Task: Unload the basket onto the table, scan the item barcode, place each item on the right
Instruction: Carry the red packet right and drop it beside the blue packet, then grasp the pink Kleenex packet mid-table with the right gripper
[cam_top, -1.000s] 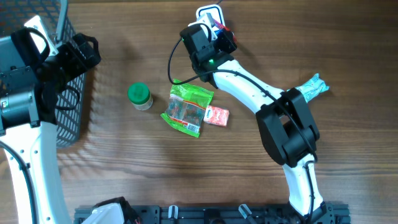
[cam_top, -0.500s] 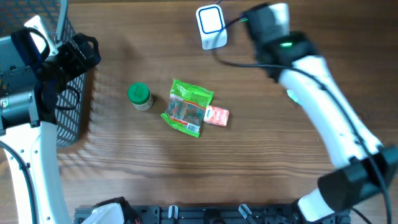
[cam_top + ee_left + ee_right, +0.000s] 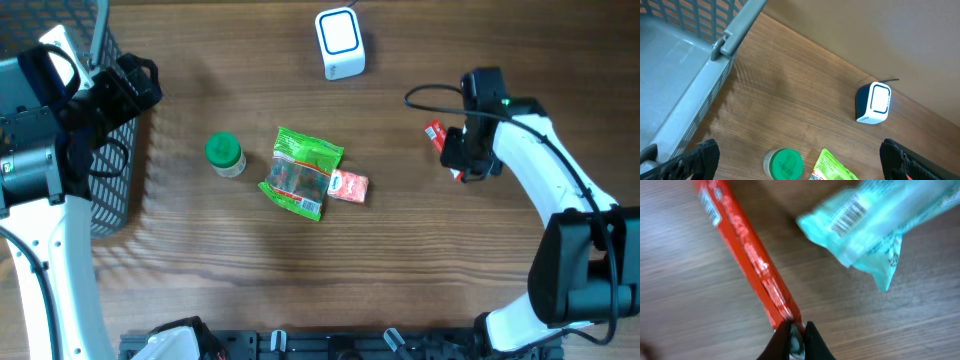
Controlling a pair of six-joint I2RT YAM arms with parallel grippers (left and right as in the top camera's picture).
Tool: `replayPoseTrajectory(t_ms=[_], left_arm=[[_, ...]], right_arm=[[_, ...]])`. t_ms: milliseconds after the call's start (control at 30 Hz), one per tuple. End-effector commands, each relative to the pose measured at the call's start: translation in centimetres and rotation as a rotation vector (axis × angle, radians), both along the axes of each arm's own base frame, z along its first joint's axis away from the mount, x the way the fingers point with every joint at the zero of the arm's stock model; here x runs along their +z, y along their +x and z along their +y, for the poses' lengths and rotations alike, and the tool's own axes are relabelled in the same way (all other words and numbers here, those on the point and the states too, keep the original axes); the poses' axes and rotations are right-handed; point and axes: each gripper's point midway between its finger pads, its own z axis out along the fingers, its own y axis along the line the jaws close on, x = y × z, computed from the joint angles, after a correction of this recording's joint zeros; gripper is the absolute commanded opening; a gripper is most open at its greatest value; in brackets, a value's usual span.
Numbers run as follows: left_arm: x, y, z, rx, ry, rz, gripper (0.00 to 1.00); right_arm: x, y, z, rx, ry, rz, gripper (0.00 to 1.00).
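The step in hand seems to be the setting down of the item on the table. The right gripper (image 3: 465, 158), at the right side of the table, has its jaws closed narrow on one end of a long red packet (image 3: 742, 255), and it is well apart from the white scanner (image 3: 340, 42) at the far edge. The next move, I judge, calls for opening the jaws to release the packet on the table. A pale label near the far end of the packet may be the code, but it is blurred. The left gripper (image 3: 125, 88) hovers near the grey basket (image 3: 115, 190) with jaws wide, holding nothing. The surface is a brown wooden table (image 3: 250, 280) with visible grain. In its middle lies a green packet (image 3: 302, 172), with a green-lidded jar (image 3: 224, 153) just beside it and a small red-and-white packet (image 3: 349, 185) touching it. A teal packet (image 3: 880, 220) lies under the right wrist. Of the room, only a plain beige surface beyond the table edge is visible.
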Motion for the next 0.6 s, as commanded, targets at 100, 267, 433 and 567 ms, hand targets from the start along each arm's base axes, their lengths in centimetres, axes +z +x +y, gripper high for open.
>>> replayPoseTrajectory(t_ms=[100,267,433,567], left_arm=[[0.4,0.1,0.1,0.002,-0.002,-0.010,1.00],[0.4,0.1,0.1,0.002,-0.002,-0.010,1.00],[0.4,0.1,0.1,0.002,-0.002,-0.010,1.00],[0.4,0.1,0.1,0.002,-0.002,-0.010,1.00]], right_arm=[[-1.2,-2.5,-4.3,-0.132,-0.120,0.069,0.29],[0.9,-1.8,-4.1,-0.036,-0.118,0.053,0.68],[6.5,0.1,2.5,0.242,0.185,-0.104,0.68],[7.7,-0.9,8.4,0.474,0.336,-0.131,0.64]])
